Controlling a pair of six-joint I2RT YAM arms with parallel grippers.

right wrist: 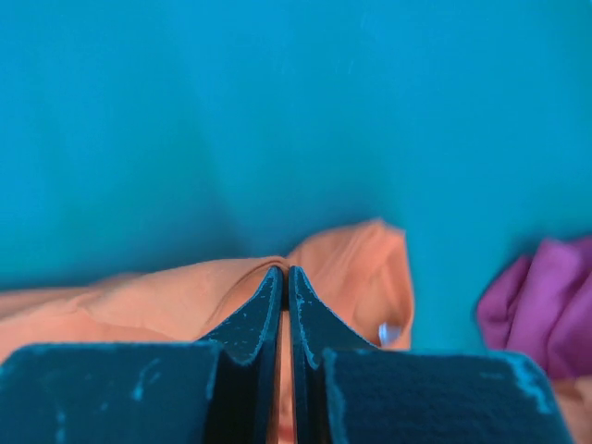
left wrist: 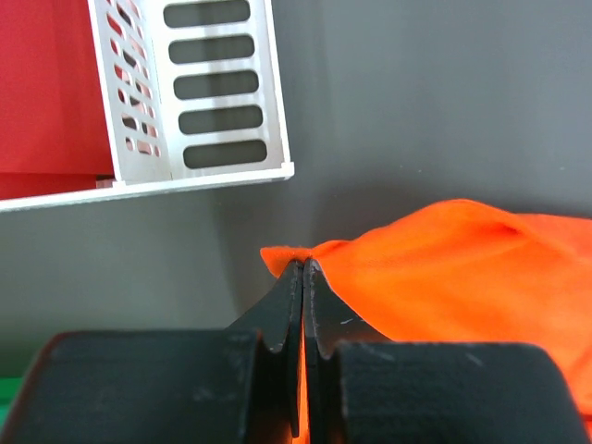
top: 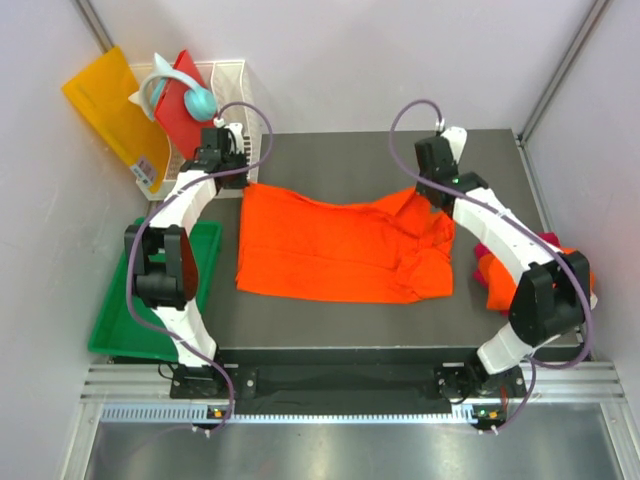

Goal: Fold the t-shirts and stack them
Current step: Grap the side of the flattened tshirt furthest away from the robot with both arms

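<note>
A bright orange t-shirt (top: 330, 250) lies spread on the dark table (top: 330, 160), bunched at its right end. My left gripper (top: 243, 186) is shut on its far left corner; cloth shows between the jaws in the left wrist view (left wrist: 303, 264). My right gripper (top: 432, 196) is shut on the shirt's far right part, cloth pinched in the right wrist view (right wrist: 285, 270). More shirts lie in a heap at the right edge: an orange one (top: 498, 280) and a magenta-pink one (top: 548, 240), also seen in the right wrist view (right wrist: 541, 301).
A white perforated rack (top: 225, 80) stands at the back left holding a rigid red board (top: 180, 100), with a stiff yellow-orange sheet (top: 110, 105) beside it. A green tray (top: 125, 320) sits left of the table. The rack shows in the left wrist view (left wrist: 194, 92).
</note>
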